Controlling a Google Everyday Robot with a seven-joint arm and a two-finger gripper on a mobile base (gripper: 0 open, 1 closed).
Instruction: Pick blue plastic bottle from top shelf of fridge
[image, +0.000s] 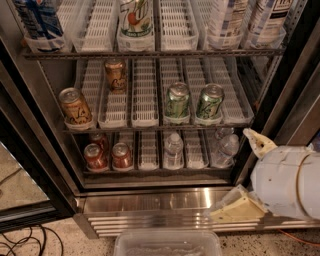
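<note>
The fridge (150, 202) stands open in front of me. Its top shelf (150, 51) runs along the top of the view with white lane trays. The blue plastic bottle (223, 19), with a pale blue label of small text, stands in a right-hand lane, its upper part cut off. A dark-blue-labelled bottle (37, 20) stands at far left, a white-labelled one (135, 17) in the middle, and another bottle (270, 15) at far right. My gripper (229, 174) is at the lower right, in front of the fridge's base, far below the top shelf. Its two cream fingers (257, 143) are spread apart and hold nothing.
Soda cans (177, 102) sit on the middle rack; small water bottles (173, 150) and red cans (95, 156) on the bottom rack. The dark-framed glass door (25, 170) hangs open at left. A clear plastic bin (167, 245) and cables (25, 242) lie on the floor.
</note>
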